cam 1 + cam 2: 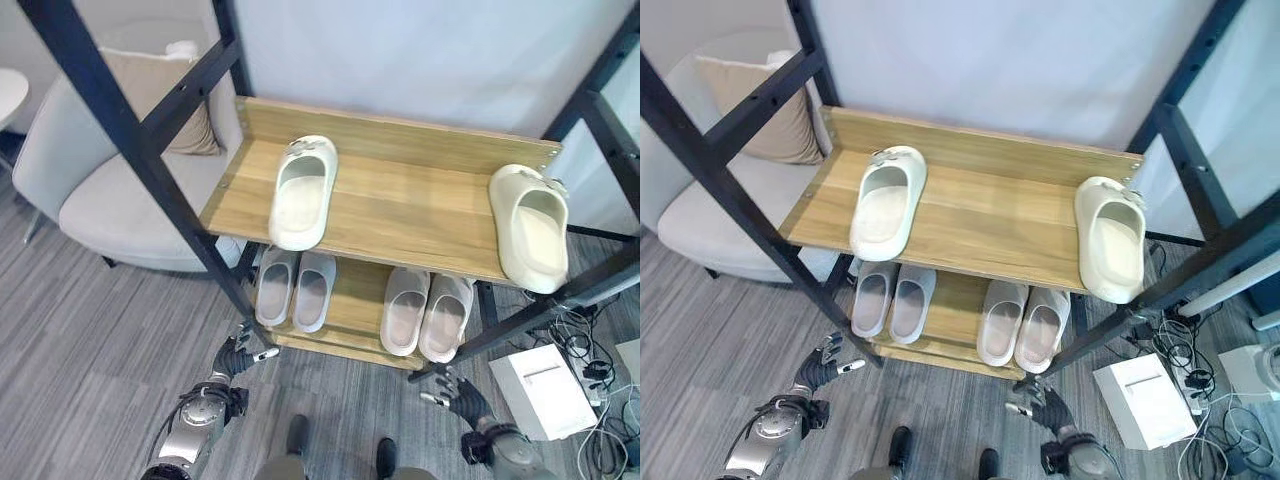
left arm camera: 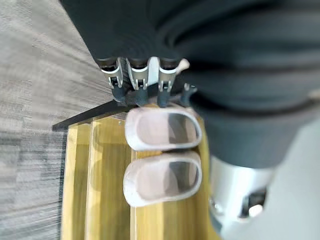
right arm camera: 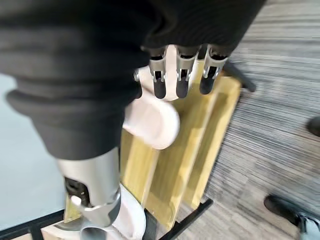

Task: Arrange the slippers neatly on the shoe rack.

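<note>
Two cream slippers lie well apart on the shoe rack's [image 1: 400,205] top shelf, long axes front-to-back: the left slipper [image 1: 303,190] up beyond the left hand [image 1: 238,354], the right slipper [image 1: 530,226] beyond the right hand [image 1: 462,395]. Both hands hang low, fingers relaxed and empty. No legible print.

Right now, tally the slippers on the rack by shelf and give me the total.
Top shelf: 2 cream slippers, one at the left, one at the right end, far apart.
Lower shelf: 4 pale slippers, a left pair and a right pair.
Total: 6 slippers.
</note>
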Available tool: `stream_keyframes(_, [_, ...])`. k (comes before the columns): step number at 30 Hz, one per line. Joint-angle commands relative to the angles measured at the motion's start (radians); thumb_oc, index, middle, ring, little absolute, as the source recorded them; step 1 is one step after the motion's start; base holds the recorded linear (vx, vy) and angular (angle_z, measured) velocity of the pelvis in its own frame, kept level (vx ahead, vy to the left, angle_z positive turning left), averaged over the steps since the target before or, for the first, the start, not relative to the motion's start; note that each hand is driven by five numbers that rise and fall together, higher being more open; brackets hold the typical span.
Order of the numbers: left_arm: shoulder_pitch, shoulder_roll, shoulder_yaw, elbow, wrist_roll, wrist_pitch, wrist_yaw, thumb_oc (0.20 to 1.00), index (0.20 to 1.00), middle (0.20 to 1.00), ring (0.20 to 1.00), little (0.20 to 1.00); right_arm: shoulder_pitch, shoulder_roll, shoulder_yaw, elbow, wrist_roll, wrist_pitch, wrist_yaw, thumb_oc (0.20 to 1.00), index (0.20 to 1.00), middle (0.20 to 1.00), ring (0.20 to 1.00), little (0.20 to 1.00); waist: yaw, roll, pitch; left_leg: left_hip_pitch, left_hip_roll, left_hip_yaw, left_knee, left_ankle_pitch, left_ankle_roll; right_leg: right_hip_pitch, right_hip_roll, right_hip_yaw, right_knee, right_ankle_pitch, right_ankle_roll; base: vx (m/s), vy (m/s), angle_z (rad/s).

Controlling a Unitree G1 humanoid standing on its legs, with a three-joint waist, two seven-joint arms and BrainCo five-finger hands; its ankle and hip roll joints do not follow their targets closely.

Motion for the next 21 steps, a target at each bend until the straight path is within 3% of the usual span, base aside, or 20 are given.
stream_keyframes(1, [-0.077, 0.052, -0.077, -0.007, 0.17, -0.026, -0.08, 1.0, 1.0, 1.0, 1.0, 1.0, -0.07, -0.029, -0.018, -0.048, -0.028, -0.03, 0.055, 1.0, 1.0, 1.0, 1.0, 1.0, -0.004, -0.001, 0.009, 0.029, 0.0, 0.044, -0.001, -0.051, -0.03, -0.066, -0.018, 0.011, 0.045, 0.025, 0.057, 0.03, 0.002, -0.32])
stream_keyframes(2, [-0.087, 0.057, -0.102, -0.005, 0.207, -0.027, -0.098, 1.0, 1.0, 1.0, 1.0, 1.0, -0.067, -0.024, -0.018, -0.033, -0.037, -0.029, 0.057, 1.0, 1.0, 1.0, 1.0, 1.0, -0.01, 0.0, 0.005, 0.031, 0.001, 0.053, -0.001, -0.054, -0.031, -0.066, -0.017, 0.016, 0.043, 0.025, 0.058, 0.03, -0.002, -0.45])
stream_keyframes(3, [-0.166, 0.084, -0.227, -0.039, 0.324, -0.037, -0.14, 1.0, 1.0, 1.0, 1.0, 1.0, -0.086, -0.021, -0.02, 0.007, -0.053, -0.033, 0.04, 1.0, 1.0, 1.0, 1.0, 1.0, -0.038, 0.007, -0.003, 0.036, 0.005, 0.069, -0.001, -0.058, -0.032, -0.072, -0.014, 0.033, 0.047, 0.028, 0.061, 0.03, -0.02, -0.37])
stream_keyframes(5, [-0.239, 0.096, -0.328, -0.087, 0.356, -0.056, -0.186, 1.0, 1.0, 1.0, 1.0, 1.0, -0.116, -0.009, -0.025, 0.052, -0.039, -0.042, 0.017, 1.0, 1.0, 1.0, 1.0, 1.0, -0.05, 0.013, -0.004, 0.043, 0.006, 0.077, -0.001, -0.063, -0.032, -0.078, -0.01, 0.046, 0.053, 0.025, 0.062, 0.02, -0.017, -0.25])
stream_keyframes(9, [-0.344, 0.102, -0.438, -0.249, 0.292, -0.07, -0.25, 1.0, 1.0, 1.0, 1.0, 1.0, -0.171, 0.001, -0.021, 0.11, -0.033, -0.053, -0.015, 1.0, 1.0, 1.0, 1.0, 1.0, -0.061, 0.022, -0.004, 0.051, 0.009, 0.08, -0.001, -0.067, -0.03, -0.082, -0.008, 0.056, 0.065, 0.019, 0.061, 0.02, -0.024, -0.22])
stream_keyframes(14, [-0.429, 0.101, -0.487, -0.422, 0.023, -0.058, -0.31, 1.0, 1.0, 1.0, 1.0, 1.0, -0.199, -0.001, -0.024, 0.138, -0.029, -0.053, -0.034, 1.0, 1.0, 1.0, 1.0, 1.0, -0.065, 0.031, -0.013, 0.057, 0.01, 0.075, -0.001, -0.069, -0.032, -0.067, -0.007, 0.051, 0.059, 0.013, 0.06, 0.03, -0.036, 0.03])
stream_keyframes(16, [-0.449, 0.104, -0.479, -0.509, -0.131, -0.043, -0.332, 1.0, 1.0, 1.0, 1.0, 1.0, -0.206, -0.001, -0.024, 0.148, -0.033, -0.052, -0.04, 1.0, 1.0, 1.0, 1.0, 1.0, -0.062, 0.033, -0.018, 0.061, 0.01, 0.069, -0.001, -0.069, -0.033, -0.059, -0.005, 0.048, 0.056, 0.01, 0.059, 0.03, -0.061, 0.04])
stream_keyframes(18, [-0.473, 0.078, -0.342, -0.694, -0.421, -0.058, -0.284, 1.0, 1.0, 1.0, 1.0, 1.0, -0.188, 0.021, -0.013, 0.137, -0.03, -0.05, -0.033, 1.0, 1.0, 1.0, 1.0, 1.0, -0.046, 0.033, -0.037, 0.076, 0.014, 0.056, -0.001, -0.068, -0.039, -0.023, -0.001, 0.033, 0.039, 0.002, 0.052, 0.08, -0.13, 0.15])
stream_keyframes(19, [-0.467, 0.059, -0.173, -0.768, -0.35, -0.125, -0.167, 1.0, 1.0, 1.0, 1.0, 1.0, -0.153, 0.036, -0.007, 0.093, -0.026, -0.05, -0.016, 1.0, 1.0, 1.0, 1.0, 1.0, -0.037, 0.027, -0.045, 0.082, 0.017, 0.044, -0.001, -0.067, -0.046, -0.003, 0.0, 0.017, 0.03, -0.006, 0.047, 0.08, -0.111, 0.27])
stream_keyframes(21, [-0.467, 0.061, -0.088, -0.783, -0.243, -0.157, -0.102, 1.0, 1.0, 1.0, 1.0, 1.0, -0.148, 0.049, -0.009, 0.103, -0.023, -0.051, -0.015, 1.0, 1.0, 1.0, 1.0, 1.0, -0.03, 0.025, -0.05, 0.086, 0.017, 0.041, -0.001, -0.069, -0.05, 0.008, 0.002, 0.011, 0.025, -0.01, 0.045, 0.04, -0.051, 0.25])
